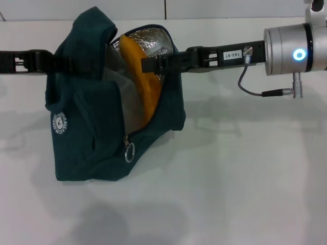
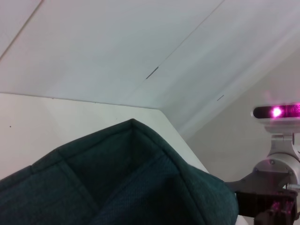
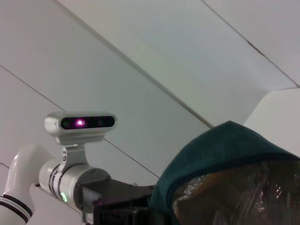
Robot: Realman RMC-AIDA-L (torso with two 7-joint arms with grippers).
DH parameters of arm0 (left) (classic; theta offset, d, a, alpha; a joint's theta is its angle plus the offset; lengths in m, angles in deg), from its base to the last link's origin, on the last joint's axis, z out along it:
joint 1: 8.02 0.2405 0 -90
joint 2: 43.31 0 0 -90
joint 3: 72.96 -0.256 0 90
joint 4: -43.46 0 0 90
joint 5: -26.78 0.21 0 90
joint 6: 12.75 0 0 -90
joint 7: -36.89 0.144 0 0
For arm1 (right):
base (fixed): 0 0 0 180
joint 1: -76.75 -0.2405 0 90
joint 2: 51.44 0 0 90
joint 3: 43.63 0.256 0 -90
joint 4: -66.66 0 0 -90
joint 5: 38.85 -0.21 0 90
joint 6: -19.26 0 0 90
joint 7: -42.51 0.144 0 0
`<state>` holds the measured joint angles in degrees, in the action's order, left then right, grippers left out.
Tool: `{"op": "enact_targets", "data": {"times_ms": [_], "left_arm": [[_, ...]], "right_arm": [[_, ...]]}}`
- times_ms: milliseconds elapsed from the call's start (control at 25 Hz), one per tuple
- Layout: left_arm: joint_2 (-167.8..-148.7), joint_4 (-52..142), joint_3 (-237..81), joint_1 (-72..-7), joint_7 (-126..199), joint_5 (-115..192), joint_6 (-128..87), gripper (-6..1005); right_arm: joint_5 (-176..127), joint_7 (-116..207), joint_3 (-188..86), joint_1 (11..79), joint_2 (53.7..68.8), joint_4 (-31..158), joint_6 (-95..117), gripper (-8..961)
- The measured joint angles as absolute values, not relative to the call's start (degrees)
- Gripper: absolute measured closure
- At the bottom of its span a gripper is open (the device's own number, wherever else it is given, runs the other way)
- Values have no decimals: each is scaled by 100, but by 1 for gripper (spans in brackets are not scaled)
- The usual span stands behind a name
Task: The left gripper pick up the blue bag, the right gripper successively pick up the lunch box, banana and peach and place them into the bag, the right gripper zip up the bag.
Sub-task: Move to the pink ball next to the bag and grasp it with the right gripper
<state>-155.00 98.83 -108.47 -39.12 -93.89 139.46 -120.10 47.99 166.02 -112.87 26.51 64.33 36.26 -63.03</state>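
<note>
The blue bag stands on the white table with its top open, showing the silver foil lining. My left gripper comes in from the left and is shut on the bag's raised upper flap. The banana stands on end inside the bag, leaning on the lining. My right gripper reaches in from the right, its tip at the bag's opening just over the banana. A pale clear shape behind the banana may be the lunch box. The peach is out of view. The bag also shows low in the left wrist view and right wrist view.
The zipper's ring pull hangs at the low end of the open zip, and the round white logo faces me. The white table runs back to a wall. The right arm's silver wrist has a cable looping below it.
</note>
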Motion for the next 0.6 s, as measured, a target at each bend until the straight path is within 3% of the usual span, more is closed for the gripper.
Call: {"op": "enact_targets", "data": {"times_ms": [160,320,600], "left_arm": [[-15501,9883,-10834,-3897,-9389,13946,-12015,943],[-15501,9883,-10805,-3885,-9389,13946,-12016,942],[-15467,9676,-10330,-3833,-9376,13928,-12003,942]], "right_arm": [[4797,16603,-11207,2776,6388,3395,-6429,283],[4855,16666,-10985,3410,6294,2167,-6560,254],[5632,16884,-10734,3881,5863,1170,-6461,250]]}}
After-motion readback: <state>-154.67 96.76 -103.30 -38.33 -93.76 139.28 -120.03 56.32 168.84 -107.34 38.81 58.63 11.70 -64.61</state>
